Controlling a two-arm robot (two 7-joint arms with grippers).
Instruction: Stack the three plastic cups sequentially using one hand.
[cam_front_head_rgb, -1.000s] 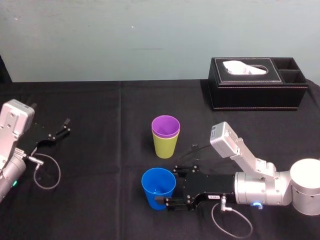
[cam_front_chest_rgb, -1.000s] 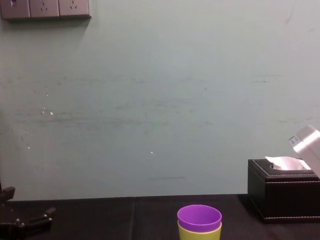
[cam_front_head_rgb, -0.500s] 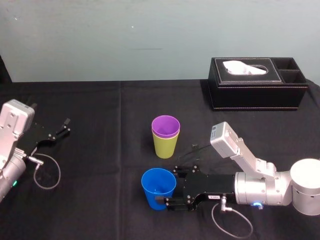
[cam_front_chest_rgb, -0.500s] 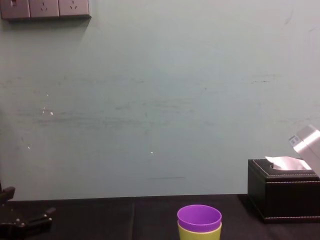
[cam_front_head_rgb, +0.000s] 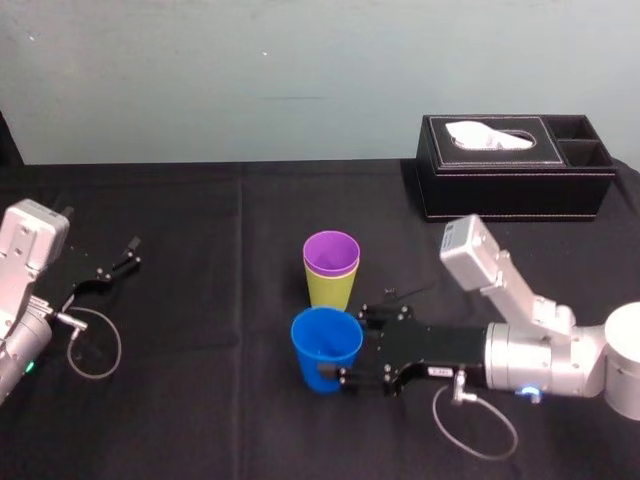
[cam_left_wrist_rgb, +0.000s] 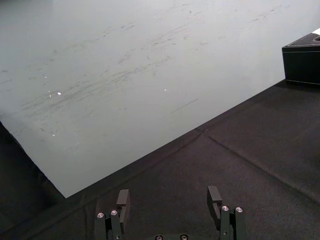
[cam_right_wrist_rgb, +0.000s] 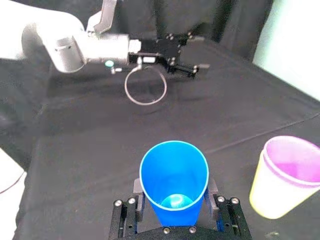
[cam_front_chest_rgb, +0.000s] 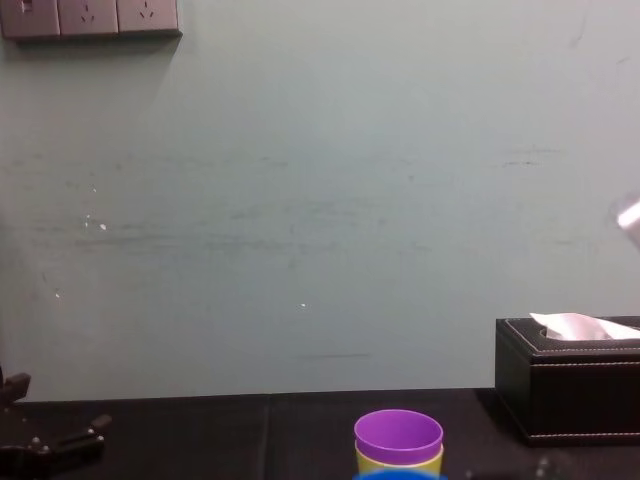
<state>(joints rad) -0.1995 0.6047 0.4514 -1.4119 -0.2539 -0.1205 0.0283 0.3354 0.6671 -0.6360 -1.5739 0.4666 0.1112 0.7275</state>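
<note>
Black cloth (cam_front_head_rgb: 200, 330): right hand (cam_front_head_rgb: 350, 346) clamps blue cup (cam_front_head_rgb: 322, 348); left hand (cam_left_wrist_rgb: 168, 196) spread near left edge.

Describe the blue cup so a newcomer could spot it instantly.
On the black table, left of the black tissue box, a purple plastic cup nests in a lime yellow-green cup. Nearer the robot is the round blue plastic cup, the only one clamped in the right gripper.

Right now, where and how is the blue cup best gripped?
On its side wall, from the robot's right, as the right gripper holds the blue cup: it is upright and tapers, and that grip leaves its base free to enter the purple cup.
</note>
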